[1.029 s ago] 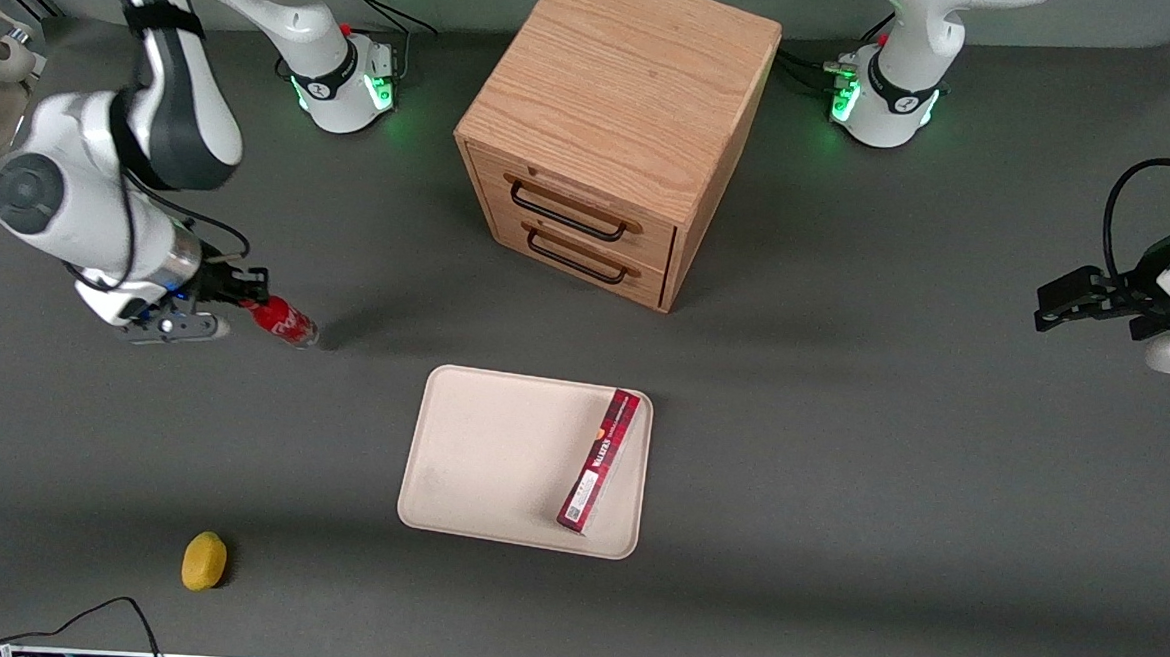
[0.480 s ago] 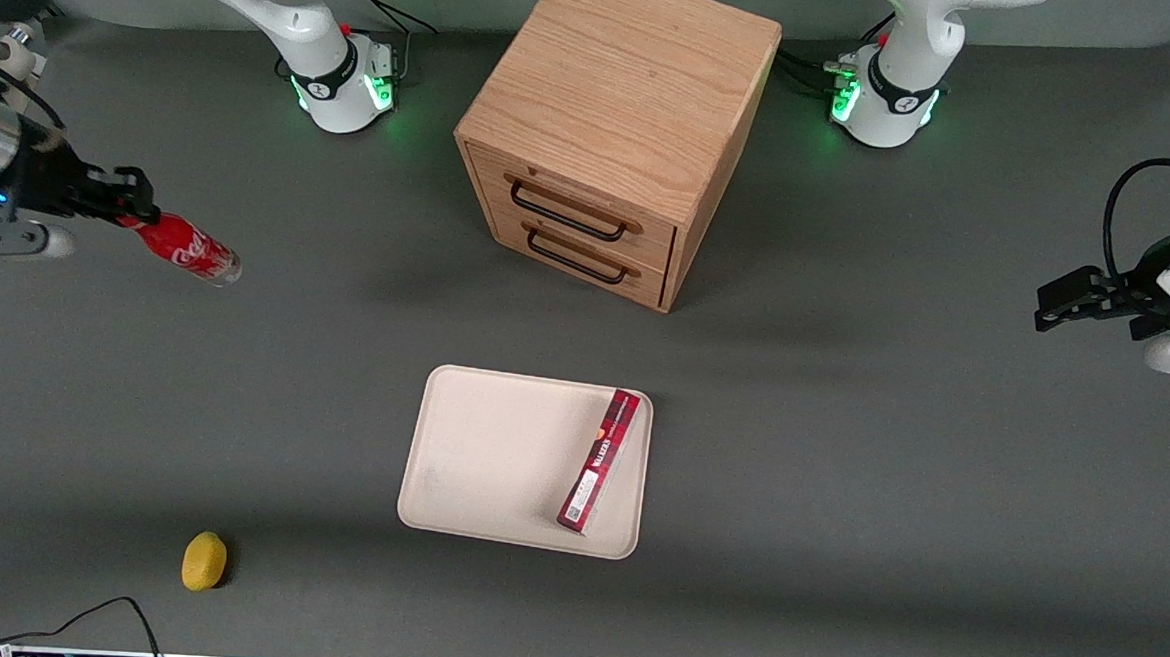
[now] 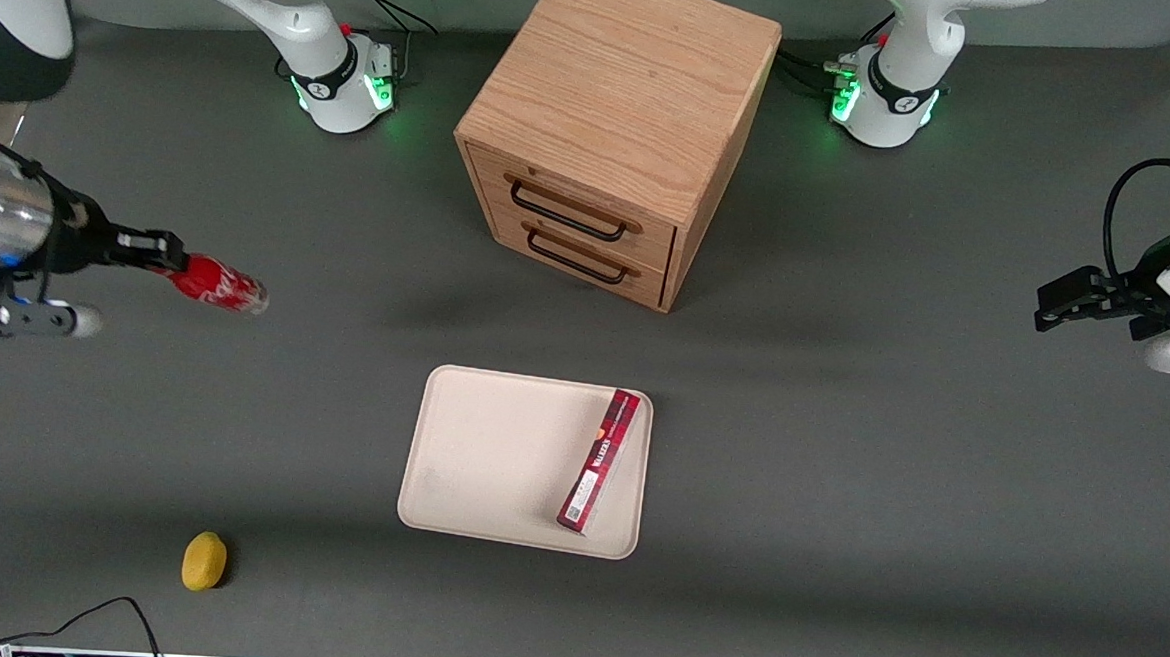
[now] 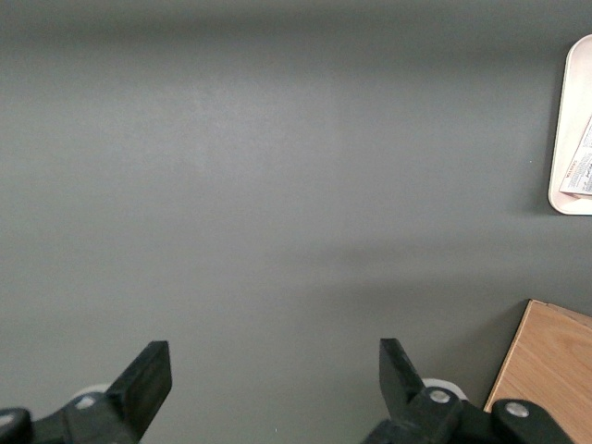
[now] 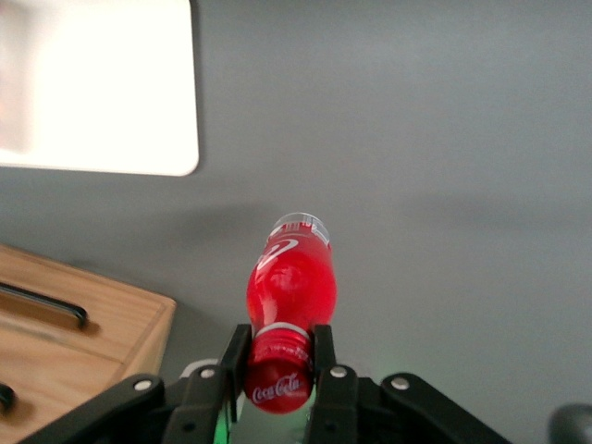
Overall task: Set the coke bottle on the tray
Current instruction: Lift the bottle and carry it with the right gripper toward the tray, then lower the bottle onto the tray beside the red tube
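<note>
My right gripper (image 3: 163, 251) is shut on the red cap of the coke bottle (image 3: 219, 284), a small red bottle with white script and a clear base. It holds the bottle in the air above the grey table, toward the working arm's end. In the right wrist view the two fingers (image 5: 326, 347) clamp the cap and the coke bottle (image 5: 289, 282) points away from the gripper (image 5: 279, 356). The cream-white tray (image 3: 498, 454) lies flat at mid table, nearer the front camera than the cabinet. The tray's corner also shows in the right wrist view (image 5: 102, 88).
A long red box (image 3: 599, 461) lies on the tray along one short edge. A wooden two-drawer cabinet (image 3: 610, 130) stands farther from the front camera than the tray. A yellow lemon (image 3: 203, 560) and a black cable (image 3: 79, 617) lie near the table's front edge.
The gripper lifted the coke bottle off the table and swung toward the working arm's end, then moved a little toward the tray and the front camera. The tray and box have not moved.
</note>
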Robot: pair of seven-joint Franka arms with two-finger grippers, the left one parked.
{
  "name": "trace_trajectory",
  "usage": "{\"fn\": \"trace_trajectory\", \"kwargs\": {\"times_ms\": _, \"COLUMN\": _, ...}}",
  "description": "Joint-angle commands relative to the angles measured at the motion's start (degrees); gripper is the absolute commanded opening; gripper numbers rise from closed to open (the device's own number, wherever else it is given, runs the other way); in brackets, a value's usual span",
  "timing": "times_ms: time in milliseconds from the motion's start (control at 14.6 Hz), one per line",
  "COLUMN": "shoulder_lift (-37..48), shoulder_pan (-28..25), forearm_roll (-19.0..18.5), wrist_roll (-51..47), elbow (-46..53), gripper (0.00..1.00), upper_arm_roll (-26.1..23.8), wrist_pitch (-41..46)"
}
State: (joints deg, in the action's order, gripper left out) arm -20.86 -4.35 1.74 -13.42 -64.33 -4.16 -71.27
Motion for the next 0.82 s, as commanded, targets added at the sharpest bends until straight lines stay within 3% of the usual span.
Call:
{"fn": "trace_trajectory", "kwargs": {"times_ms": 0, "shoulder_lift": -8.92, "shoulder_pan": -2.24, "forearm_roll": 0.98, "wrist_roll": -10.8, "elbow": 9.39, "gripper": 0.0, "upper_arm_roll": -3.12, "wrist_pitch": -2.36}}
{"fn": "trace_trajectory", "kwargs": {"times_ms": 480, "shoulder_lift": -19.65, "shoulder_pan": -11.02, "forearm_roll": 0.37, "wrist_roll": -24.01, "elbow": 9.66, "gripper": 0.0, "upper_arm_roll": -2.35, "wrist_pitch": -21.25}}
{"fn": "trace_trajectory", "kwargs": {"times_ms": 755, "shoulder_lift": -23.7, "shoulder_pan": -13.41, "forearm_roll": -2.09, "wrist_roll": -24.64, "elbow": 9.49, "gripper": 0.0, "upper_arm_roll": -0.5, "wrist_pitch": -27.34}}
